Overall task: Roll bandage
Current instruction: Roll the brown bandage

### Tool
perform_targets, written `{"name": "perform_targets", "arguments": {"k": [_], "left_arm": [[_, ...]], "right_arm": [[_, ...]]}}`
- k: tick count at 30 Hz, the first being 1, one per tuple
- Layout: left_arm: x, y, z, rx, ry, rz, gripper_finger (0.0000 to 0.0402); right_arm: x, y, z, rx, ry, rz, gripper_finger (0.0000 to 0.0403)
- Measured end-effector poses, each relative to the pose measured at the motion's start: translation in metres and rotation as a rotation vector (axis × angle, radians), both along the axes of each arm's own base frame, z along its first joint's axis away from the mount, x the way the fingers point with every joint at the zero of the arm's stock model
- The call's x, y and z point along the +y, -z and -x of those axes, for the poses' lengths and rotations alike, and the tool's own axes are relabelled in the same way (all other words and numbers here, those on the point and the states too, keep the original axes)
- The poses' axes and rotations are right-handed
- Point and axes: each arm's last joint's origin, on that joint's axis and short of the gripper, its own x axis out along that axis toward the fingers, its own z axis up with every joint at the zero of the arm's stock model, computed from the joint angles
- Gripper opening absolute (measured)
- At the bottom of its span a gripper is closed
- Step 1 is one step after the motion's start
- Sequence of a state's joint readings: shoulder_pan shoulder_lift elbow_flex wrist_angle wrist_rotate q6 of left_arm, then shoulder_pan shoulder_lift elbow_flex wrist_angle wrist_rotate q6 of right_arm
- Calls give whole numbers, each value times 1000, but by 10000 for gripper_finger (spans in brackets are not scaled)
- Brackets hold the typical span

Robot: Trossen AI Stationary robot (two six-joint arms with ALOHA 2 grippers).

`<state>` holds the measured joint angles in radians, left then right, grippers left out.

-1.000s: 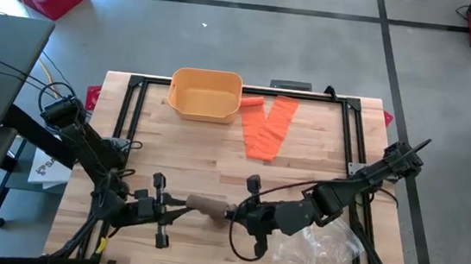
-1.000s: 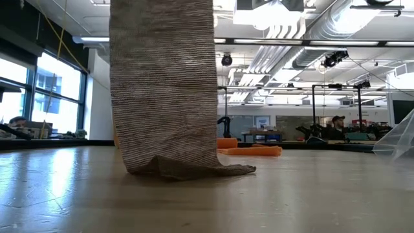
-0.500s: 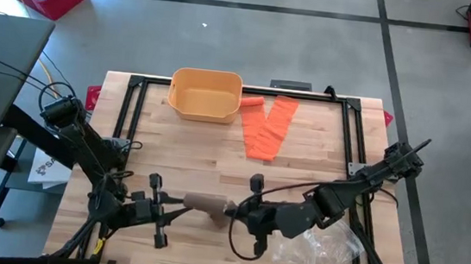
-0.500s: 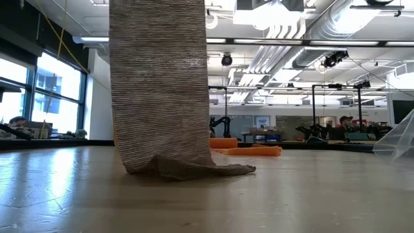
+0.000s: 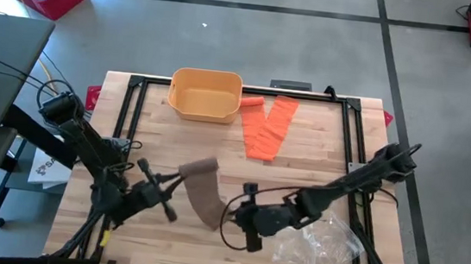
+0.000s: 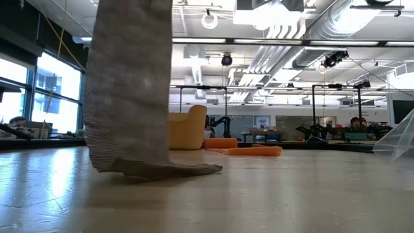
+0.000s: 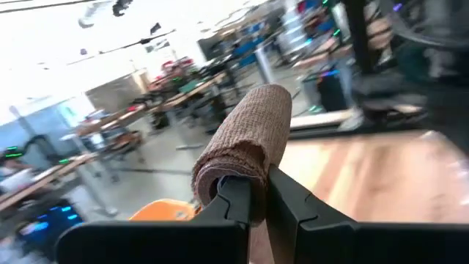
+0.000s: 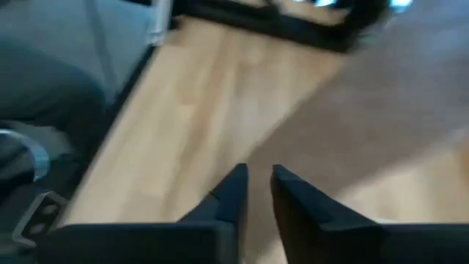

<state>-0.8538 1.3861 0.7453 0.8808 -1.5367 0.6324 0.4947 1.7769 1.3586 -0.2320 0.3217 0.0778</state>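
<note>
— two tools at work? where's the brown bandage (image 5: pixel 201 189)?
— near the tabletop's (image 5: pixel 301 169) 6 o'clock edge. left tool (image 5: pixel 171 189) is clamped on its rolled end; the tail drapes onto the wood.
— right tool (image 5: pixel 232 212)?
— just beside the tail, fingers slightly apart, holding nothing.

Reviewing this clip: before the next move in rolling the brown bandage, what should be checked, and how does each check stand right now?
1. Left gripper clamped on brown bandage roll: ok.
2. Right gripper holding the bandage: not ok, its narrowly parted fingers hold nothing.
3. Tail reaches the table, seen in low view: ok.
4. Roll wound evenly: cannot tell.
5. Orange bandage, orange bin and plastic bag away from the work: ok.
</note>
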Motion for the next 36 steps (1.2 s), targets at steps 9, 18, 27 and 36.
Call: {"name": "perform_targets", "arguments": {"k": [9, 18, 27, 36], "left_arm": [[48, 24, 13, -59, -62, 61, 11], [57, 35, 22, -105, -50, 115, 10], [57, 39, 23, -130, -20, 145, 14], [57, 40, 23, -149, -19, 168, 15]], "right_arm": [[-16, 100, -29, 124, -88, 8, 160], [-28, 150, -71, 195, -93, 91, 139], [-51, 149, -81, 271, -118, 30, 97], [-44, 141, -73, 329, -128, -32, 8]]}}
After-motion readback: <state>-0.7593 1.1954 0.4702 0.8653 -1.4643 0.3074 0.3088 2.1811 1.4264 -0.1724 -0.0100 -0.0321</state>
